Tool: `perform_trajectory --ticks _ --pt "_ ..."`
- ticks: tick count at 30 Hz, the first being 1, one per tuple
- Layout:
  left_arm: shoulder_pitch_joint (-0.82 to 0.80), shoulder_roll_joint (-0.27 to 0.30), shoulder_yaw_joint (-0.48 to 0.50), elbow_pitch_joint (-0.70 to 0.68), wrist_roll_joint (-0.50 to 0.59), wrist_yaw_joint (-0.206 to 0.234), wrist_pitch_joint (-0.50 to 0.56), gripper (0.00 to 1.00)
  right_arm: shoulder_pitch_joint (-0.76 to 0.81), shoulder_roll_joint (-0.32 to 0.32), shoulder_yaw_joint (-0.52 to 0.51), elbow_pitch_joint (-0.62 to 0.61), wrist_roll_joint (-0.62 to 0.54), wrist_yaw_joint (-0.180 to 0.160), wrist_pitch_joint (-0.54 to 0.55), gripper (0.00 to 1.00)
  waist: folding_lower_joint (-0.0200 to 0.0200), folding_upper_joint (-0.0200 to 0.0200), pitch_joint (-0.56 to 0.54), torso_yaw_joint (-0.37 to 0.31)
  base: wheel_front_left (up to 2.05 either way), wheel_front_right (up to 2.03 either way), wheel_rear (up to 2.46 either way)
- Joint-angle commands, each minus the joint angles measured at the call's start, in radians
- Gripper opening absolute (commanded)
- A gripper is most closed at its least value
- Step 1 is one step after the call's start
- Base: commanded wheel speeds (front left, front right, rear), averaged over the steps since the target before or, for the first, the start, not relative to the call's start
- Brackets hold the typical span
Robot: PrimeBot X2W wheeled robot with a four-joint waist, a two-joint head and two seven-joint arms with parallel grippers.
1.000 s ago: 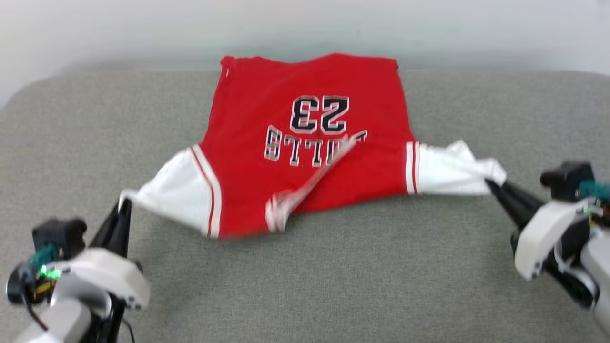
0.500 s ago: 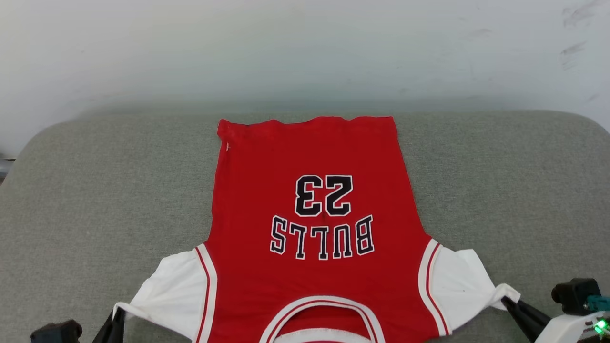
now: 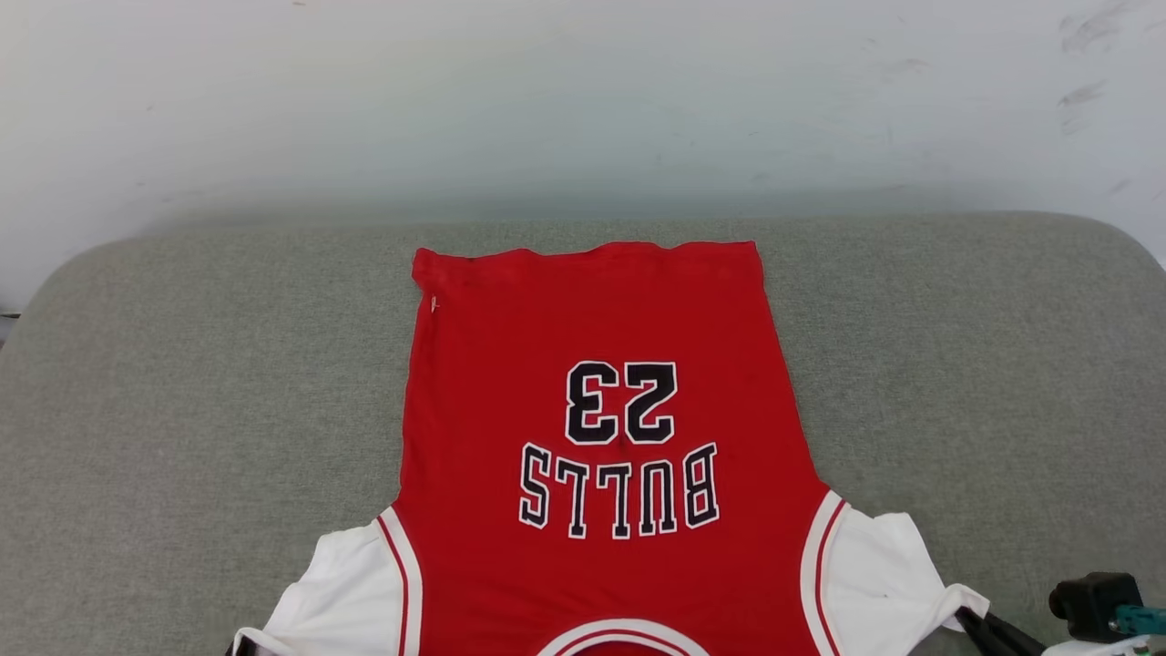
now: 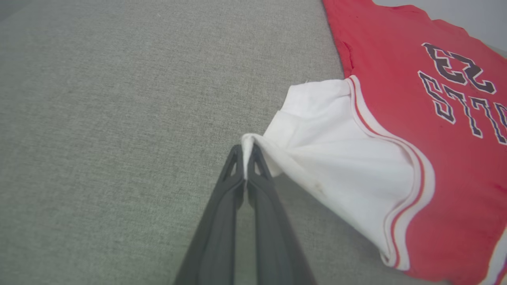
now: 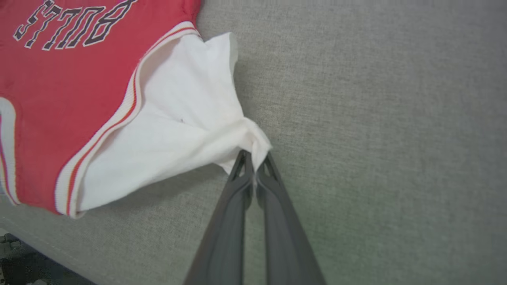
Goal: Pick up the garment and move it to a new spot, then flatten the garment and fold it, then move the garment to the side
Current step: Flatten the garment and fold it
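While the garment (image 3: 601, 310) lay spread print-up on the grey cushion (image 3: 182, 383), hem farthest away, the left gripper (image 4: 246, 154) pinched one white sleeve tip and the right gripper (image 5: 255, 160) pinched the other.

Plain room: grey upholstery (image 3: 182, 383), white wall (image 3: 583, 91)

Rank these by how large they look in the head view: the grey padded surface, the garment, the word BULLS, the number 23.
1. grey padded surface
2. garment
3. word BULLS
4. number 23
BULLS lies nearer the camera, which may enlarge it a little.
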Motion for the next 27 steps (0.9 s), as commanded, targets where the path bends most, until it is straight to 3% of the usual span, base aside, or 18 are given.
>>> perform_trajectory --ticks 1,6,15,22,27 --pt "-0.003 -0.005 0.006 -0.002 0.012 -0.001 -0.007 0.00 -0.006 0.010 -0.014 -0.007 -0.012 -0.002 0.006 1.00 0.0000 0.0000 0.000 0.000 0.00 0.00 0.00" --pt "-0.020 -0.022 0.014 -0.025 0.042 0.000 -0.007 0.00 -0.040 0.022 -0.094 -0.055 -0.051 -0.002 0.007 1.00 0.0000 0.0000 0.012 0.006 0.00 0.00 0.00" --pt "-0.060 -0.036 0.026 -0.095 0.109 0.005 -0.007 0.00 -0.255 -0.054 -0.273 -0.226 -0.126 -0.002 0.099 1.00 0.0000 0.0000 0.088 0.041 0.00 0.00 0.00" --pt "-0.143 -0.058 0.018 -0.140 0.162 0.007 -0.007 0.00 -0.519 -0.041 -0.289 -0.312 -0.129 -0.001 0.307 1.00 0.0000 0.0000 0.203 0.106 0.00 0.00 0.00" --pt "-0.207 -0.099 0.018 -0.172 0.204 0.000 -0.007 0.00 -0.706 -0.036 -0.251 -0.247 -0.111 -0.001 0.557 1.00 0.0000 0.0000 0.311 0.161 0.00 0.00 0.00"
